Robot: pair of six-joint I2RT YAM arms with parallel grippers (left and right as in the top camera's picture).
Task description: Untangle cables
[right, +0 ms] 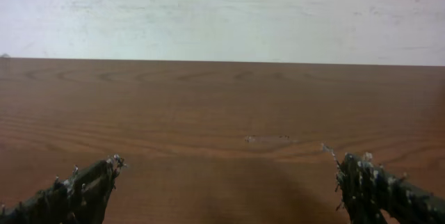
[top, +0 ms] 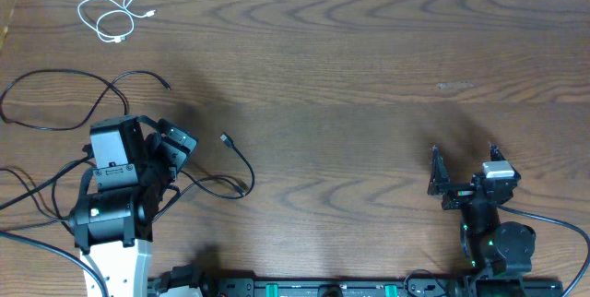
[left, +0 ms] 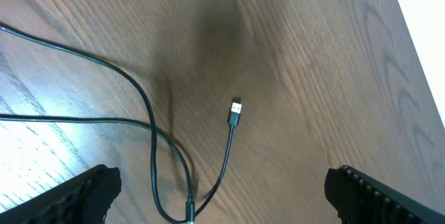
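A short white cable (top: 115,16) lies coiled at the far left corner. A long black cable (top: 55,80) curves along the left side and ends in a plug. A second black cable (top: 241,172) with a small plug end loops just right of my left gripper (top: 182,140). In the left wrist view its plug (left: 236,110) lies on the wood, and another black cable (left: 132,88) crosses it near the bottom edge. My left gripper (left: 222,179) is open above that crossing and holds nothing. My right gripper (top: 464,162) is open and empty (right: 228,165) over bare wood, far from the cables.
The wooden table (top: 369,76) has a pale wall (right: 222,8) along its far edge. A small pale scuff (top: 454,86) marks the wood at the right. Thicker black leads (top: 28,191) run from the left arm base, and another lead (top: 553,221) from the right base.
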